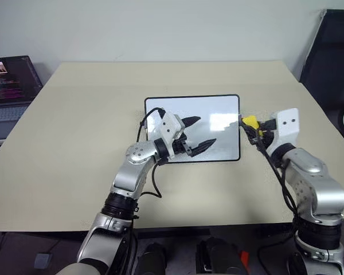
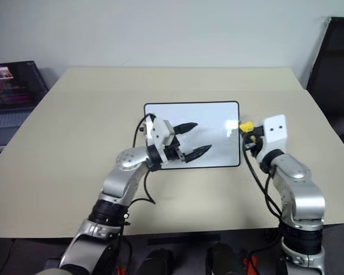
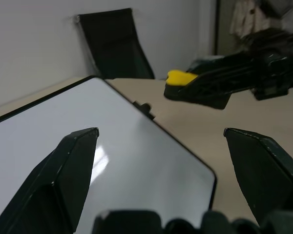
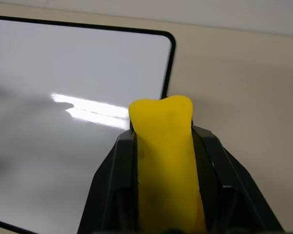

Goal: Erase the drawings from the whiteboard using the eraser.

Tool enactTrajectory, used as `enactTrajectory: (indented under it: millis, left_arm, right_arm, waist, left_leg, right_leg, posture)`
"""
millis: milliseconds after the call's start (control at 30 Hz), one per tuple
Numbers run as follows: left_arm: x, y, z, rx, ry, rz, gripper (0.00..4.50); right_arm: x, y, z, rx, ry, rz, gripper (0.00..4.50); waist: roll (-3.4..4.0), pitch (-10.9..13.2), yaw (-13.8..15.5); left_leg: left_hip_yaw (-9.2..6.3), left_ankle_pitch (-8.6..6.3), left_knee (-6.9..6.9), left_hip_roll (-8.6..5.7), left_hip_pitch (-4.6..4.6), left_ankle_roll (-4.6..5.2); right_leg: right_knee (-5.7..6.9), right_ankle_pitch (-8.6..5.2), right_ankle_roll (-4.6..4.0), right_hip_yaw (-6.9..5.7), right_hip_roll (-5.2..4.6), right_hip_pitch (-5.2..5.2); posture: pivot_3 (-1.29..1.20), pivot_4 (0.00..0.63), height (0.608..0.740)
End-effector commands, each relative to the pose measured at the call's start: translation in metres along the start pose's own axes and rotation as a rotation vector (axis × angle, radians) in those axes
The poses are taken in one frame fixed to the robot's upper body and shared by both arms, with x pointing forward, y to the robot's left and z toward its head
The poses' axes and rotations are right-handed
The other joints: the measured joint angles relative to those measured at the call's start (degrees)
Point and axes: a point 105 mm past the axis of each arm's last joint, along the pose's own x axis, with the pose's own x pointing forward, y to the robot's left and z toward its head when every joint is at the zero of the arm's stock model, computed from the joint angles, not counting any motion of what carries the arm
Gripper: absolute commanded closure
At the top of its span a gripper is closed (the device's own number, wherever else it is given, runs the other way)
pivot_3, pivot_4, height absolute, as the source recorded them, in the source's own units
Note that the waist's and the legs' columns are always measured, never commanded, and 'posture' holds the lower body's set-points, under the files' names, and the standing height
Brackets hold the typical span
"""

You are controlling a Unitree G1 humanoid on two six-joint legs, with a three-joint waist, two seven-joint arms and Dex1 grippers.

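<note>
A beige table [image 1: 74, 143] fills most of the head camera's view, and the whiteboard [image 1: 218, 109], a glossy white rectangle with a thin black frame and rounded corners, lies flat at its centre. The board's surface reads as plain white with light reflections; no drawings can be made out on it. The left gripper [image 1: 199, 133] hangs over the left and middle of the board, pointing toward three o'clock. Its two black fingers [image 1: 191, 121] are spread wide apart with nothing between them, and the left wrist camera shows the bare white board below that gap. The right gripper [image 1: 251, 124] sits just off the board's right edge, at three o'clock from its centre, above the table rather than the board. Its fingers are clamped tight on the eraser [image 1: 249, 121], a small yellow block whose rounded yellow end sticks out past the fingertips. From the right wrist camera, the eraser [image 4: 166, 161] is squeezed between the two black fingers [image 4: 107, 195], with the board's rounded corner just beyond it. Whether the eraser touches the table cannot be told. At ten o'clock, at the table's far left edge, an open laptop [image 1: 11, 86] shows a dark screen. At two o'clock, beyond the table's right corner, stands a black chair [image 1: 332, 57].
</note>
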Motion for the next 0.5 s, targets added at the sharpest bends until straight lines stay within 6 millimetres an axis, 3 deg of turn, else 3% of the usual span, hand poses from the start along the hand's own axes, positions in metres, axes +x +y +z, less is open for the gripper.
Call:
enactTrajectory:
  millis: [33,267,500]
  left_arm:
    - [0.010,-0.020,0.009,-0.031,-0.042,-0.156,0.00]
    - [0.006,-0.036,-0.002,-0.135,-0.003,-0.331,0.00]
    - [0.002,-0.039,-0.028,-0.114,0.077,-0.374,0.00]
  right_arm:
    - [-0.016,-0.029,0.000,0.023,0.024,-0.107,3.33]
    - [-0.029,-0.057,-0.040,0.071,0.190,-0.156,3.33]
    - [-0.024,-0.055,-0.067,0.147,0.240,-0.144,3.33]
  waist:
    - [0.00,0.00,0.02]
    - [0.00,0.01,-0.11]
    - [0.03,0.03,-0.20]
  left_leg:
    - [0.01,0.00,0.00,-0.02,-0.02,0.00]
    - [0.06,0.00,-0.01,-0.02,-0.02,0.01]
    - [0.08,-0.01,-0.01,-0.02,-0.01,0.02]
  right_leg:
    - [-0.03,0.00,0.00,0.00,0.00,0.00]
    - [-0.06,-0.01,0.01,0.04,0.01,0.00]
    - [-0.08,-0.01,0.01,0.07,0.03,0.00]
  posture:
    - [0.00,0.150,0.740]
    - [0.00,0.150,0.740]
    - [0.00,0.150,0.740]
